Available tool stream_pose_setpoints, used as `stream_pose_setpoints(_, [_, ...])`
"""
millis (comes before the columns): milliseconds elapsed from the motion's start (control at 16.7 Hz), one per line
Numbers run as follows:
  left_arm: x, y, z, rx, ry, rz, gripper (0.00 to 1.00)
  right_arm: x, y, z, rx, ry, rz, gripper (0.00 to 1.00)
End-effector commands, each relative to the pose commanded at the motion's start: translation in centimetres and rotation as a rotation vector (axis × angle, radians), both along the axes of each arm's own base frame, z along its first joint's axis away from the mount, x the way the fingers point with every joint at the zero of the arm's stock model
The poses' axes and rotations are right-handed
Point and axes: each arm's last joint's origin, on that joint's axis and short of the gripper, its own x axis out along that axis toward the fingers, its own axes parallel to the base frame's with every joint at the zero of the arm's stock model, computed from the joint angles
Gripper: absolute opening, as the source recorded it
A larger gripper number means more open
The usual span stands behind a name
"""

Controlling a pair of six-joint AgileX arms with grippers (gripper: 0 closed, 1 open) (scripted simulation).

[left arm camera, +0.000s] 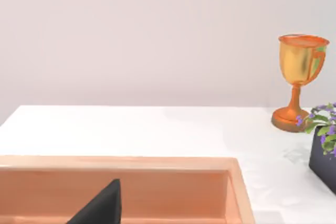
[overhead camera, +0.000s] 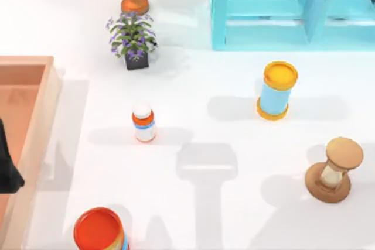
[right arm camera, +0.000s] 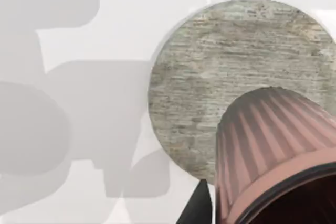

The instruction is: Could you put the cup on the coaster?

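Close up, right wrist view: right gripper point(right arm camera: 200, 206) grasps cup point(right arm camera: 273, 145), ribbed wall beside dark finger, axis tilted. Just beyond: coaster point(right arm camera: 231, 61) flat on counter point(right arm camera: 105, 24), cup base over its edge, contact unclear. Likely next: shift toward disc centre, lower. One cup, one coaster. Left gripper point(left arm camera: 100, 208) parked over wooden tray point(left arm camera: 157, 163), state unreadable.

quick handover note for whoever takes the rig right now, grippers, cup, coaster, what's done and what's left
Right gripper: its wrist view shows the ribbed brown cup close up, in front of the round grey coaster. Whether the fingers are closed on the cup, or the cup rests on the coaster, cannot be told.
Left gripper: parked at the wooden tray on the table's left.
Done: cup brought to the coaster.
Left: confirm it sits on the coaster, release, withdraw.
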Motion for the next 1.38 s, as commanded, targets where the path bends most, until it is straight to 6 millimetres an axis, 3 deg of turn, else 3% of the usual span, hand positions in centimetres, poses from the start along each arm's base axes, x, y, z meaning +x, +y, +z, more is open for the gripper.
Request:
stream_pose_setpoints(480, [0.0,0.0,0.0,0.000,0.000,0.000,1.00,-0.4,-0.4,-0.1,0.008,0.000,-0.049,0.00])
stream_pose_setpoints(960, [0.0,0.0,0.0,0.000,0.000,0.000,1.00,0.2,-0.3,-5.9,0.003,-0.009,-0.052,0.00])
stream_pose_setpoints(1200, [0.0,0.0,0.0,0.000,0.000,0.000,1.00,0.2,-0.2,-6.4,0.007,-0.003,-0.053,0.00])
stream_pose_setpoints(1380, [0.0,0.0,0.0,0.000,0.000,0.000,1.00,0.2,-0.2,-6.4,0.007,-0.003,-0.053,0.23])
